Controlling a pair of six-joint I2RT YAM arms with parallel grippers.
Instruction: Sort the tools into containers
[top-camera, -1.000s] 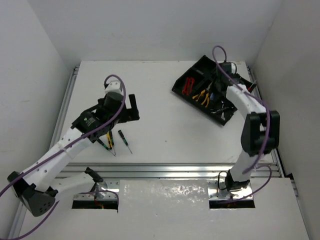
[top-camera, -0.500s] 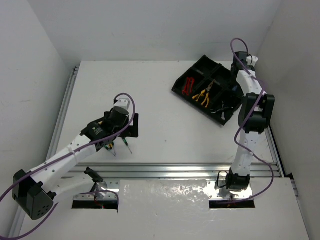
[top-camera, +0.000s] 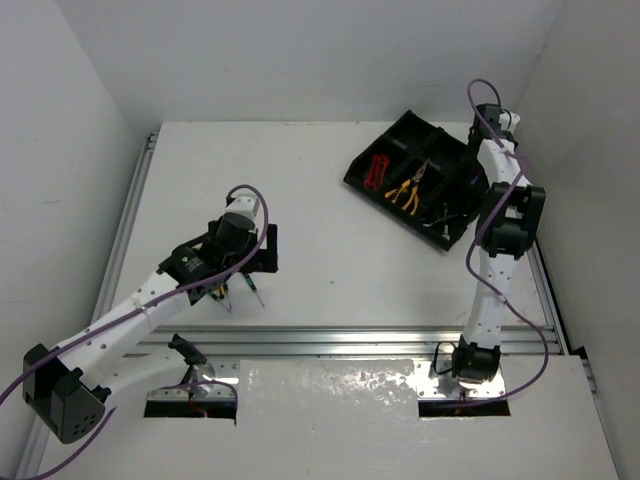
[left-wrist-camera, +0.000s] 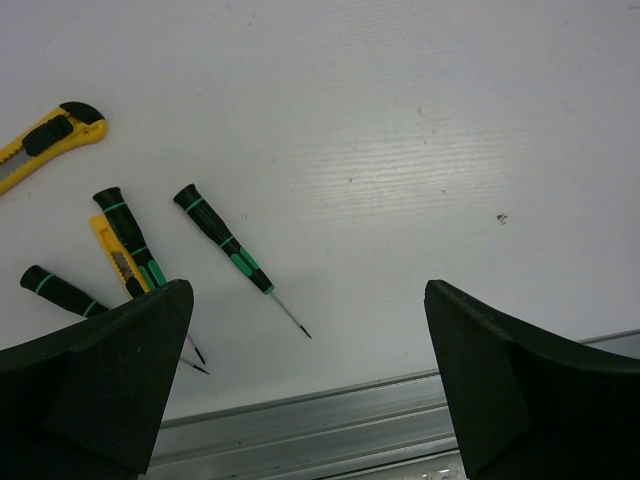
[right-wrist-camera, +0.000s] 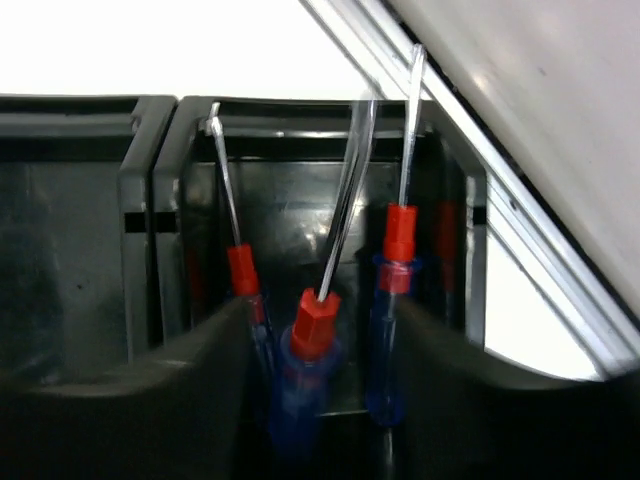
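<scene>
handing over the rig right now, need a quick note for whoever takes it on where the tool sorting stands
Grippers: the left gripper is open and empty, hovering well above the table. The right gripper is at a compartment of the black tray, jaws apart around three blue-handled screwdrivers; whether it grips one is unclear.
Done: red-handled pliers and yellow-handled pliers lie in the tray.
Left: three green-and-black screwdrivers, a yellow utility knife and a smaller yellow cutter, all on the table under the left gripper.
</scene>
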